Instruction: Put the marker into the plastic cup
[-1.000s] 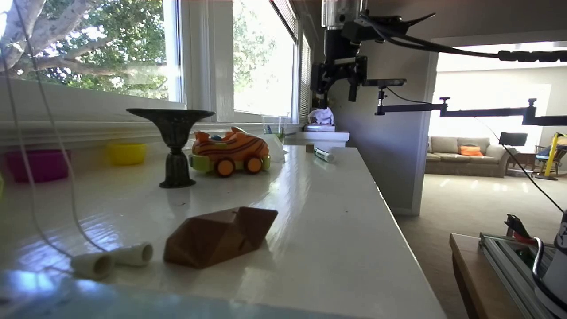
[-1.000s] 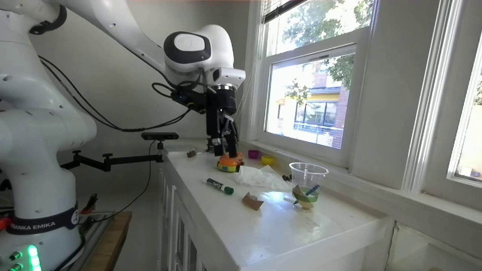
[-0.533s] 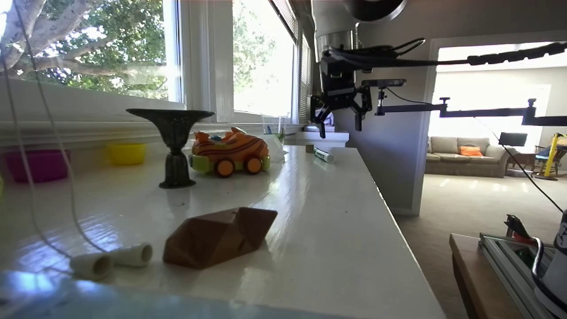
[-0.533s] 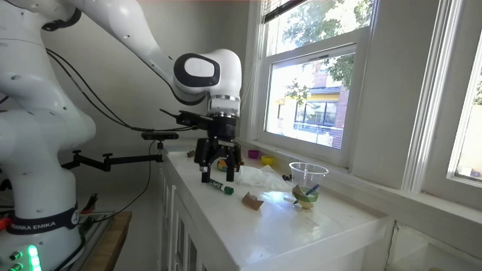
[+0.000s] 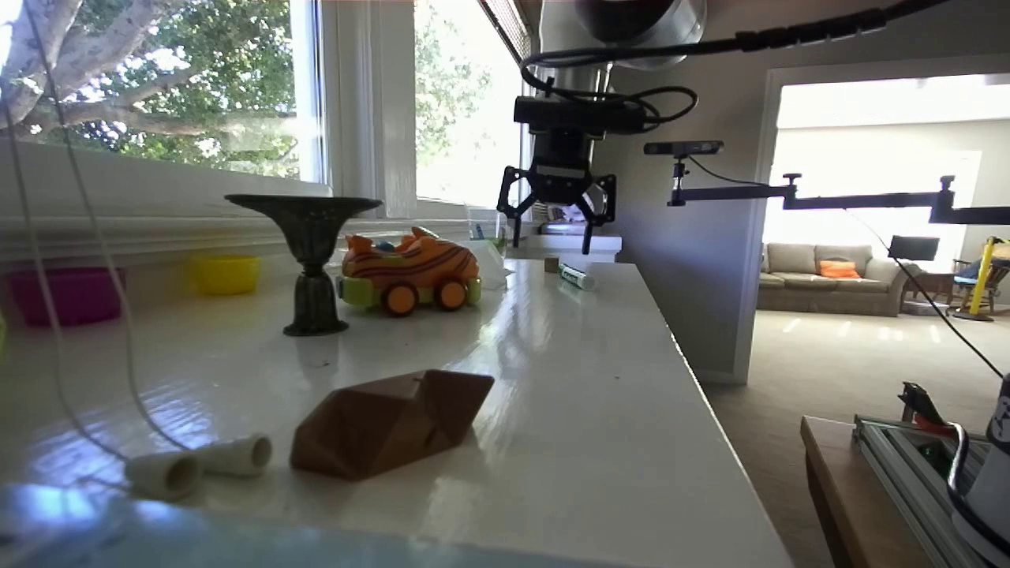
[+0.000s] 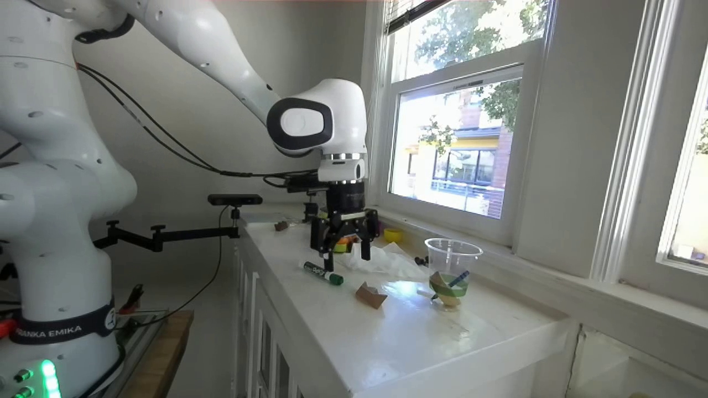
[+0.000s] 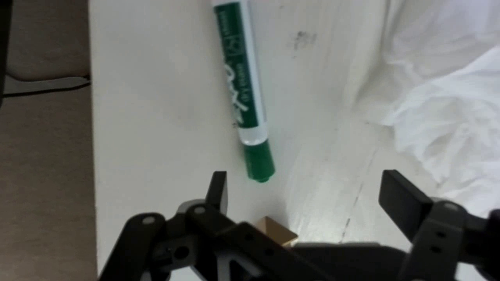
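- Gripper (image 6: pixel 347 260) pointing down above the white counter (image 6: pixel 398 342), jaws spread wide and holding nothing, probably to straddle a slim barrel.
- Green marker (image 7: pixel 243 89) lying on its side near the counter's long edge; capped end nearest the jaws in the wrist view, so a shift along its length seems needed.
- Clear plastic cup (image 6: pixel 452 271) standing upright, well apart from the marker, mouth upward, apparently to receive it.
- Crumpled white tissue (image 6: pixel 387 264) lying near both, its purpose unclear.

A dark goblet (image 5: pixel 309 233) stands near an orange toy car (image 5: pixel 414 272).
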`<state>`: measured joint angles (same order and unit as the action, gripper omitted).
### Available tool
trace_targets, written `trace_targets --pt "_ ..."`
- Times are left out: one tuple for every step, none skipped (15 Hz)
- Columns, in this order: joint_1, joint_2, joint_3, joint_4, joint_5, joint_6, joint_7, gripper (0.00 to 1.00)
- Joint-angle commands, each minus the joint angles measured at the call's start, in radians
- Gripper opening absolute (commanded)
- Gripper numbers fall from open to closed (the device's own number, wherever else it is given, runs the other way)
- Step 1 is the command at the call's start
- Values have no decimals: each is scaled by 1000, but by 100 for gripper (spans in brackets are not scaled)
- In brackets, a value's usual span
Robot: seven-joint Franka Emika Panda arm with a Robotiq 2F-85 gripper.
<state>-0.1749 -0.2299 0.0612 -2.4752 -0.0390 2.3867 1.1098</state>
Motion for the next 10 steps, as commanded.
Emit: trace_targets --pt "75 49 -48 28 177 61 -102 100" --pt "89 54 -53 31 211 59 -140 100" --pt "98 56 -57 36 239 46 -173 100" --pt "104 53 -65 44 262 13 -213 100" --pt "108 50 -73 52 283 -11 -251 100" --pt "107 49 -78 60 294 -25 -276 100" --pt "101 47 -84 75 292 -46 -294 100" --pt "96 48 -87 91 284 -71 -306 100" --pt "96 52 -93 115 282 -117 -324 100" --pt "94 55 -95 136 270 -166 -330 100"
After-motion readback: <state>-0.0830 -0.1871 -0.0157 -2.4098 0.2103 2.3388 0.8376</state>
